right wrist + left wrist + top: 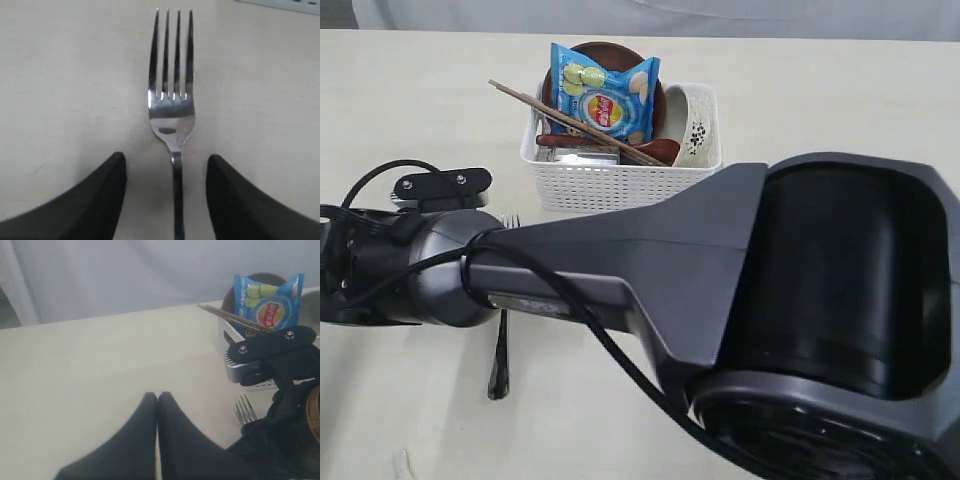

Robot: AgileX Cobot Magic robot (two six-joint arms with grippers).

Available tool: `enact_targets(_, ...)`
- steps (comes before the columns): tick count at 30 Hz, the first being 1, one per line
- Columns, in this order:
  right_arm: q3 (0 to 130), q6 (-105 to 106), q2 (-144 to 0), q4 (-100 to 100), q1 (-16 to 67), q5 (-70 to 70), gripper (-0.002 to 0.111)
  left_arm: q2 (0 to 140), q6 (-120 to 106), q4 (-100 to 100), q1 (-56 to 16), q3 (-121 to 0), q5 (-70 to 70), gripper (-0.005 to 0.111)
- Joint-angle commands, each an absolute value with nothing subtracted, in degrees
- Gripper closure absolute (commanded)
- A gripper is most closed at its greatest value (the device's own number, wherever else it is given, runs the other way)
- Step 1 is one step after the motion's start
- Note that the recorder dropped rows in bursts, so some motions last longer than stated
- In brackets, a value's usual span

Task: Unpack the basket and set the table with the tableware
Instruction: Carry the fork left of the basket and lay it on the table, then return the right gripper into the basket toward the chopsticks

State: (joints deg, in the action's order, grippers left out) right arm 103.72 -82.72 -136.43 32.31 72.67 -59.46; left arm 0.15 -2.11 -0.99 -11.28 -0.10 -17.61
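- Right gripper (167, 160) wide, jaws flanking the fork (172, 115), not touching
- Fork lies flat on the table (60, 75), 7 o'clock from the basket (620, 185)
- Lift straight up without nudging it
- Left gripper (157, 399) pinched shut, empty

In basket (610, 185): bag (605, 95) before plate (612, 50), chopsticks (570, 120) across, bowl (695, 125) at right. Flat on table (420, 120), before basket's left end: fork (500, 350).
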Motion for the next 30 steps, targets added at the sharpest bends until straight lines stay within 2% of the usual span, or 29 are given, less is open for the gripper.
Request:
enact_targets(1, 103.22, -82.92, -136.06, 30.66, 72.73, -58.41, 0.059, 0.0, -1.92, -1.27, -11.27, 0.0, -17.15, 0.107)
enact_targets(13, 103.22, -75.26, -122.67, 35.86, 70.67, -59.46, 0.059, 0.0, -1.92, -1.27, -11.27, 0.0, -17.15, 0.107)
enact_targets(21, 103.22, -49.12, -115.12, 31.42, 63.58, -63.07, 0.059, 0.0, -1.92, -1.27, -11.27, 0.0, -17.15, 0.107)
enact_targets(28, 103.22, -31.06, -114.42, 29.16, 55.39, -65.92, 0.059, 0.0, -1.92, -1.27, -11.27, 0.0, -17.15, 0.107)
enact_targets(30, 103.22, -24.68, -114.53, 26.78, 53.06, -63.72, 0.064, 0.0, -1.92, -1.27, -11.27, 0.0, -17.15, 0.107)
